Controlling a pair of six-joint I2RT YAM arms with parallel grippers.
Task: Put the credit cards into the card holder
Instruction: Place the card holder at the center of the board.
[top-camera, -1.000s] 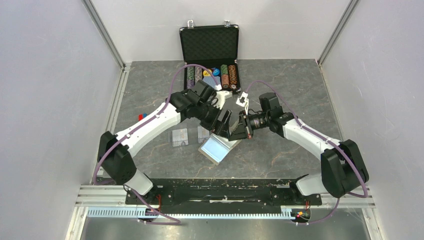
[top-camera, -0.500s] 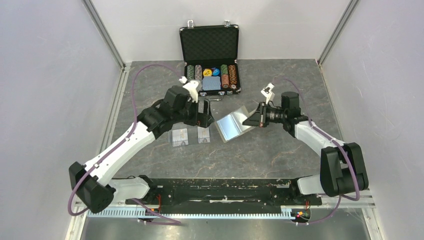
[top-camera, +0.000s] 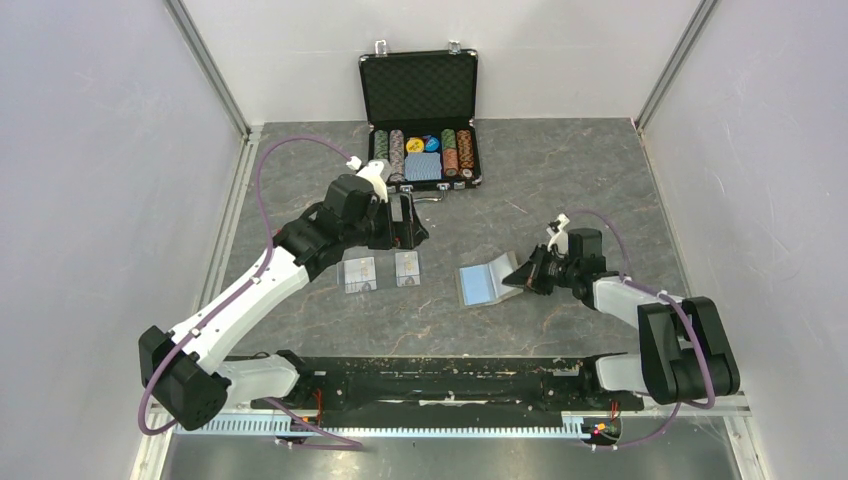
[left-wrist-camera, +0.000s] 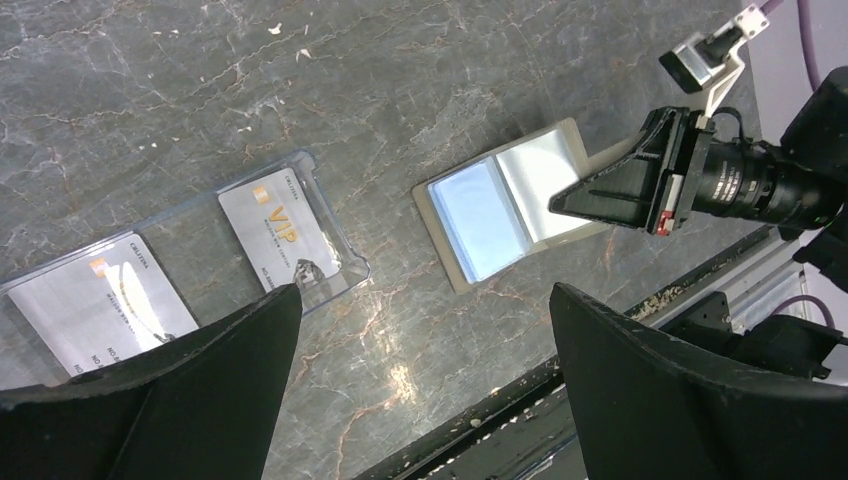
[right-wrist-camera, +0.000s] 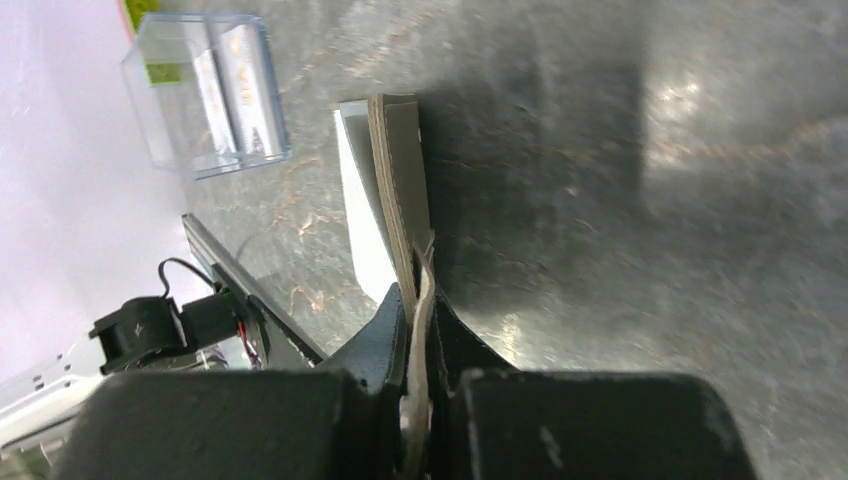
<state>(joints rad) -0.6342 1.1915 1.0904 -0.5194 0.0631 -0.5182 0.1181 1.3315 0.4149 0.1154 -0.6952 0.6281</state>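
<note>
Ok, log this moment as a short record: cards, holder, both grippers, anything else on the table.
credit cards: two, side by side, each in a clear sleeve, not in the holder
card holder: open, blue lining up, right of the cards
left gripper: open, above the cards, holding nothing
right gripper: shut on the card holder's edge
other: open poker-chip case at the far side

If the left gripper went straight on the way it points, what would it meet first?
Probably bare grey marbled tabletop, between the clear plastic sleeve holding a whitish card and the open taupe card holder; the left gripper frames that gap.
</note>
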